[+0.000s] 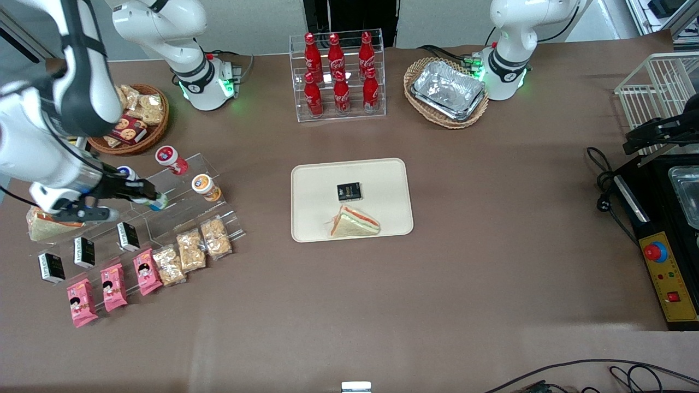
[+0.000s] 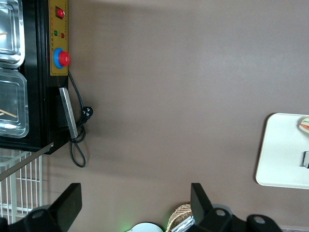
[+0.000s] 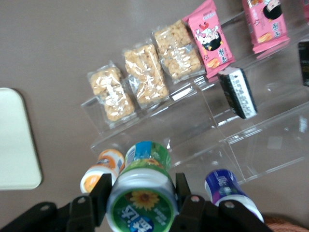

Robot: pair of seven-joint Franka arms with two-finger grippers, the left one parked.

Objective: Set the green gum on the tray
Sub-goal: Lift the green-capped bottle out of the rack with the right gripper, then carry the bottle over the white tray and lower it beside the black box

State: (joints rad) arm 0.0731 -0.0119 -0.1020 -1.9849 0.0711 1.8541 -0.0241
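The green gum [image 3: 140, 193] is clamped between the fingers of the gripper [image 1: 146, 197] above the clear stepped display stand [image 1: 164, 213] toward the working arm's end of the table, well apart from the tray [image 1: 322, 191].

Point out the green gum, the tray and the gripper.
green gum [image 3: 140, 205]: right wrist view, on its lid.
tray [image 1: 311, 218]: front view, bare surface beside the sandwich.
gripper [image 3: 141, 195]: right wrist view, midway between fingertips, closed on the gum.
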